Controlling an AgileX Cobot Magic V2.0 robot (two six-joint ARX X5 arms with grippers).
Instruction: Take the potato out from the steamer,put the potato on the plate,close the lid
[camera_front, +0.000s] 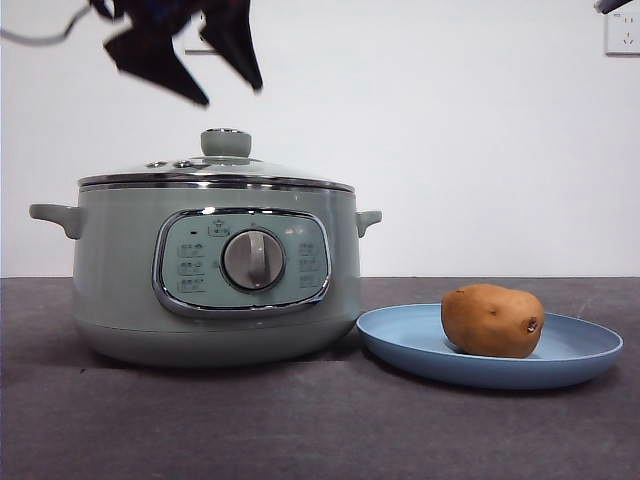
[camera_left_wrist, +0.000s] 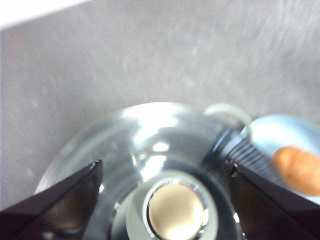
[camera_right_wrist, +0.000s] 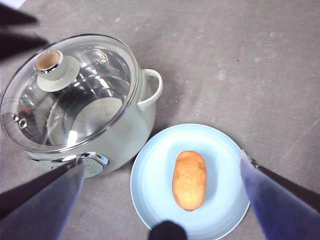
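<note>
Already the lid (camera_front: 215, 172) sits squarely on the steamer (camera_front: 210, 275), its chrome rim resting all round the pot's top edge and its pale green knob (camera_front: 226, 142) standing upright at the centre. Above that knob, apart from it, hangs the left gripper (camera_front: 205, 70), dark and blurred near the top of the front view; its wrist camera looks straight down on the knob (camera_left_wrist: 176, 209), which lies between the two black jaws, spread wide and holding nothing. The potato (camera_front: 492, 320) lies on its side on the light-blue plate (camera_front: 580, 355), roughly at the plate's middle, a dark eye showing on its end. The plate rests on the grey worktop (camera_front: 300, 430) just beside the steamer, on the side away from the pot's longer handle, its rim close to the pot's base. The right gripper (camera_right_wrist: 160, 200) hovers high over the plate and pot, well clear of both, with its jaws spread far apart and empty; from its camera the potato (camera_right_wrist: 189, 180) shows lengthwise on the plate (camera_right_wrist: 150, 185), and the glass lid (camera_right_wrist: 75, 95) shows closed over the steamer's shiny interior.
</note>
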